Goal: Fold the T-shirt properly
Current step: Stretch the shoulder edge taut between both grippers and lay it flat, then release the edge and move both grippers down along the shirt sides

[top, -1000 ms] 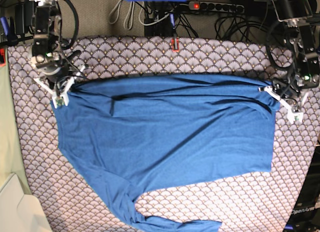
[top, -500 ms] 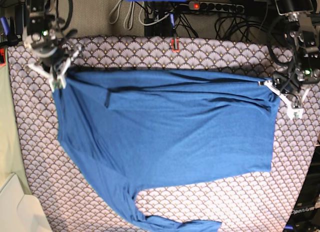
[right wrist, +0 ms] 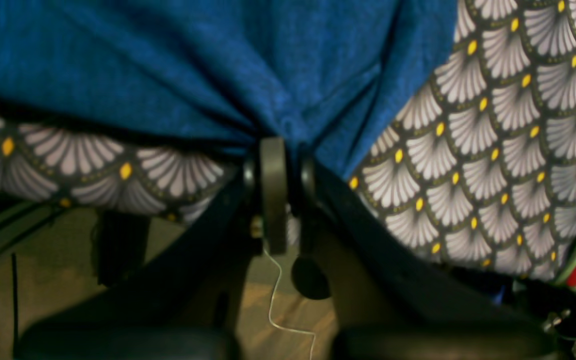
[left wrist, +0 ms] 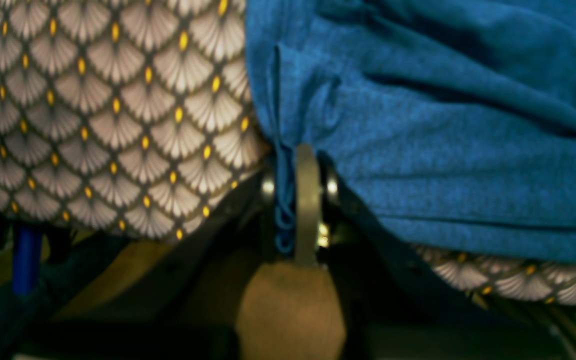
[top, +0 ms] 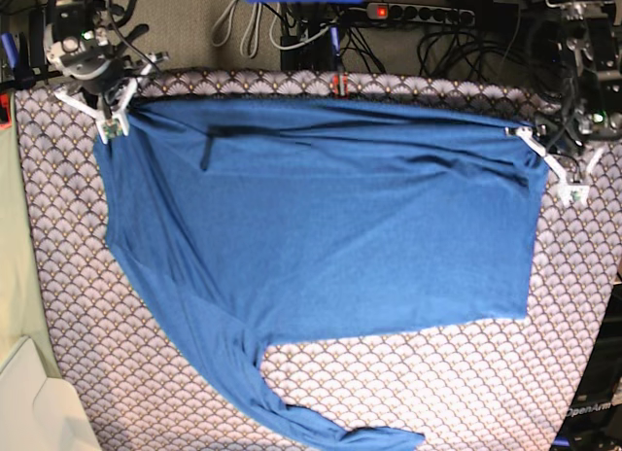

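Base view: scallop-patterned cloth (top: 408, 393) under the T-shirt (top: 330, 218), both arms' jaws clenched on its corners.

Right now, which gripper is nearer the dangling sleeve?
Right. The right gripper holds the shirt on the sleeve's side; the left gripper grips the opposite corner.

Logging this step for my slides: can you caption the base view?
Both hands, left and right, shut on the blue T-shirt, holding it spread across the scallop-patterned cloth.
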`<action>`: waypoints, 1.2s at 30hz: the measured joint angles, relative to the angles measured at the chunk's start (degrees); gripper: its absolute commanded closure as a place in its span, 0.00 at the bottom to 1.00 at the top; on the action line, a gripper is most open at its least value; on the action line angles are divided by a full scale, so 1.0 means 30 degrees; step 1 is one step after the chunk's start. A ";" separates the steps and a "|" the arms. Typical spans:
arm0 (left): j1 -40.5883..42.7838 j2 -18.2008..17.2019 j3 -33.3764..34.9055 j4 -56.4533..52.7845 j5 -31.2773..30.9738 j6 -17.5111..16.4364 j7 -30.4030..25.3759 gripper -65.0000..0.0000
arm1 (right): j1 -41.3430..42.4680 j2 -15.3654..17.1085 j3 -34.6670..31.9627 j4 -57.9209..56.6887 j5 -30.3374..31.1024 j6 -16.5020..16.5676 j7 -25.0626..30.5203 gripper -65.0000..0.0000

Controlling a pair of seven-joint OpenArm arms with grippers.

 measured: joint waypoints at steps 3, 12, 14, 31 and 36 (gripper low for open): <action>0.0226 -0.0117 0.0000 0.0000 -0.0073 -0.0015 -0.0138 0.99 | -0.0729 0.0007 0.0109 0.0408 -0.0007 0.0000 0.0925 1.00; 0.0270 -0.0109 0.0015 -0.0168 -0.0044 0.0000 -0.0262 0.99 | -0.1188 0.0000 0.0051 0.0437 -0.0073 0.0000 0.1355 1.00; 0.0270 -0.0131 0.0015 -0.0168 -0.0044 0.0000 -0.0262 0.99 | -0.1137 0.0000 0.0051 0.0437 -0.0080 0.0000 0.1348 1.00; 0.0270 -0.0168 0.0131 -0.0168 0.0029 -0.0007 -0.0131 0.98 | -0.0313 -0.0109 0.0095 0.0393 -0.0015 0.0007 -0.0852 0.99; 0.0270 -0.0219 0.0131 -0.0182 0.0022 0.0000 -0.0131 0.90 | 0.0831 -0.0087 0.0080 0.0153 -0.0015 0.0000 -0.2477 0.77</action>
